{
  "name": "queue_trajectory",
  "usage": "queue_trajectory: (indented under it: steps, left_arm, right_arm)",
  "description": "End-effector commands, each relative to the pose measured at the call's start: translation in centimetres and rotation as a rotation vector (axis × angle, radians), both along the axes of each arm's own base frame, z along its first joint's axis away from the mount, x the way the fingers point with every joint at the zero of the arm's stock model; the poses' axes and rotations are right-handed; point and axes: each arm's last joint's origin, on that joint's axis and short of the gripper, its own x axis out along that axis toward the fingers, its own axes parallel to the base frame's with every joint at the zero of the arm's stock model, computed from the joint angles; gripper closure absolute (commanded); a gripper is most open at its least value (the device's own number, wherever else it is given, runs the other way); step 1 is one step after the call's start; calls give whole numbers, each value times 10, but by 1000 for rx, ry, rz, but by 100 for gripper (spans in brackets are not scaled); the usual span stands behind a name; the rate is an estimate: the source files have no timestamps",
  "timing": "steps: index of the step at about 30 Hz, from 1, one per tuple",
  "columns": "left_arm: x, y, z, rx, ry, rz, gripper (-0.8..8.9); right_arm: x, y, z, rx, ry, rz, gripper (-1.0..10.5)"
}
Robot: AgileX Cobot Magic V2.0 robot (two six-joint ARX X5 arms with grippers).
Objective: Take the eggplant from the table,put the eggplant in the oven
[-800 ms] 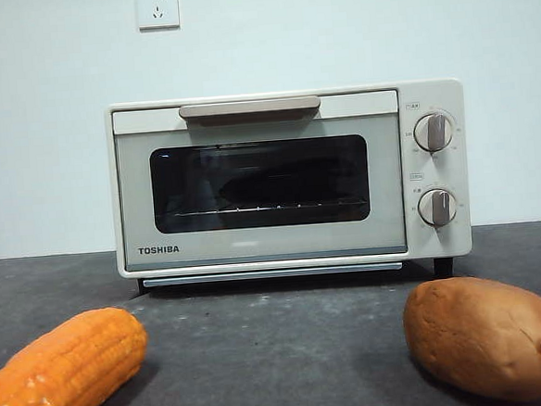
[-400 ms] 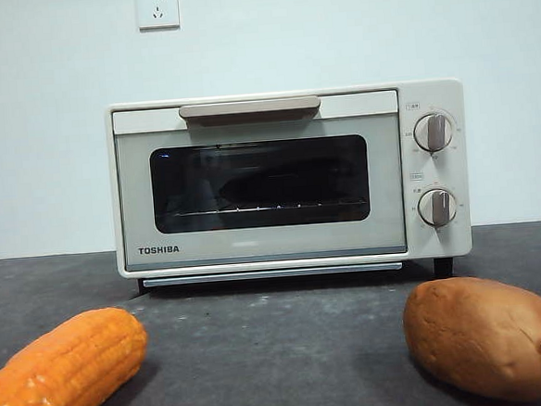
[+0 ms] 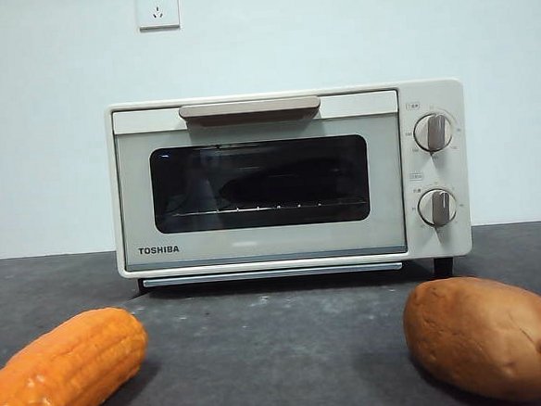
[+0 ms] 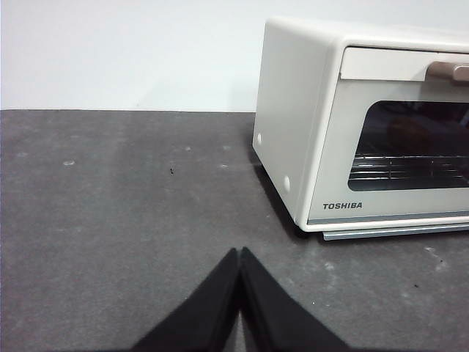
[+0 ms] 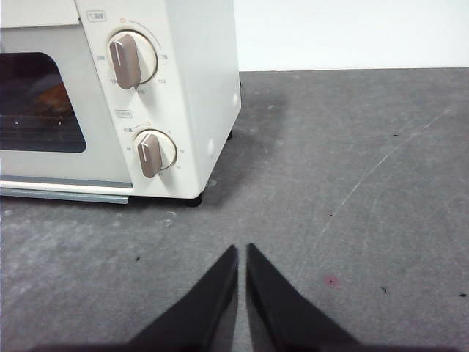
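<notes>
both grippers are held low over the table (image 4: 110, 205), one off each side of the oven (image 3: 287, 179), and nothing is gripped by either. the left gripper (image 4: 239, 253) is seen in its wrist view with its two black jaws pressed together, tips touching; bare grey surface lies ahead of it, and the oven's cream side wall and door corner are seen ahead and off to one side, well apart from the tips. the right gripper (image 5: 242, 249) is likewise drawn together, only a thin slit being left between its jaws; ahead of it and to one side stand the oven's two round knobs, the upper knob (image 5: 130, 60) and the lower knob (image 5: 152, 152), with scratched, speckled table beyond the tips. neither gripper is seen in the front view.

the oven door is shut, its beige handle (image 3: 250, 108) lying along the top edge. through the dark glass a wire rack (image 3: 262, 207) can be made out, and a dark elongated shape, taken to be the eggplant (image 3: 269, 180), is faintly seen on it; its outline cannot be told clearly.

on the table in front of the oven, nearer the front camera, a corn cob (image 3: 64, 371) lies on one side and a sweet potato (image 3: 489, 336) on the other, well apart from each other and from the oven.
</notes>
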Motion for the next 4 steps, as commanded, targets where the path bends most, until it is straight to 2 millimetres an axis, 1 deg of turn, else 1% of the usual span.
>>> queue_trajectory:
  steps: [1, 4]
  left_arm:
    - [2, 0, -8, 8, 16, 2, 807]
    - [2, 0, -8, 8, 16, 2, 807]
  right_arm:
    - [0, 0, -2, 11, 2, -1, 943]
    - [0, 0, -2, 11, 2, -1, 943]
